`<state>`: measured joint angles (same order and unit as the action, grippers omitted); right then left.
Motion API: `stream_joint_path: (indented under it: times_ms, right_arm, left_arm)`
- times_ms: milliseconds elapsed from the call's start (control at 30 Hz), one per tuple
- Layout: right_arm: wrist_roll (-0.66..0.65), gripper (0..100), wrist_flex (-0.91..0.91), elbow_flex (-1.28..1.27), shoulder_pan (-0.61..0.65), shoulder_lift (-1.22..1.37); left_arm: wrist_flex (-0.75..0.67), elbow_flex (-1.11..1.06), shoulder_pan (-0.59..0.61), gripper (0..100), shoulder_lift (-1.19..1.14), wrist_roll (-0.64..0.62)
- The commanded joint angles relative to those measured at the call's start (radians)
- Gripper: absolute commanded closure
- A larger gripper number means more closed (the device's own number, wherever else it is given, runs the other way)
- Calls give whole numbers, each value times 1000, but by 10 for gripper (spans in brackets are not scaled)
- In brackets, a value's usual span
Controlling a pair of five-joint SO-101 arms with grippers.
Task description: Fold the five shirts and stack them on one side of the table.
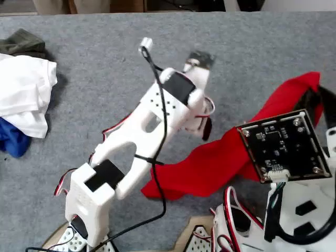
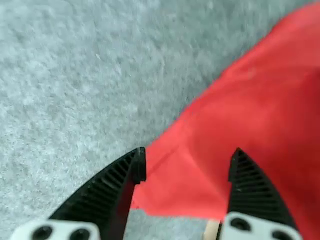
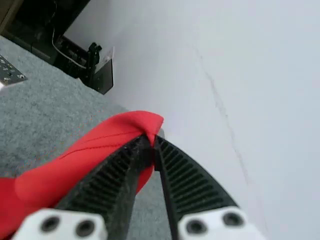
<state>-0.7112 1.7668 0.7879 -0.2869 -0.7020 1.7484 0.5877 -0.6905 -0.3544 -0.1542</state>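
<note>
Grey table (image 1: 105, 79) carries the red shirt (image 1: 220, 157) stretched before the arms, other shirts (image 1: 23, 92) heaped well apart at one edge; left gripper (image 2: 187, 165) hangs spread over the red hem, right gripper (image 3: 152, 137) pinches a bunched fold

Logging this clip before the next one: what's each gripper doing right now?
Left gripper: open, over the red shirt's edge, holding nothing.
Right gripper: closed on a bunched part of the red shirt.
</note>
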Motion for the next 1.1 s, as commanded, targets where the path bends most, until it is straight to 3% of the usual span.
stream_joint_path:
  times_ms: [0, 433, 500, 633, 667, 800, 967, 1067]
  right_arm:
    - [-5, 993, -37, -111, -44, -50]
    - [-3, 993, -244, -499, -54, -274]
    - [-3, 993, -262, -526, -54, -283]
    - [0, 993, -287, -542, -77, -282]
    - [11, 993, -295, -544, -97, -282]
    - [28, 993, -319, -575, -165, -282]
    - [28, 993, -319, -621, -220, -288]
    - [18, 993, -319, -630, -259, -286]
  left_arm:
    - [9, -32, -40, 721, 5, 26]
    - [9, -57, -57, 727, 4, 81]
    - [9, -57, -51, 776, 4, 81]
    - [8, -48, -51, 980, 4, 123]
    - [8, -49, -51, 982, 4, 155]
    - [6, -21, -55, 933, 7, 166]
    - [-41, 14, -54, 726, -41, 78]
    - [-83, 15, -52, 691, -104, 75]
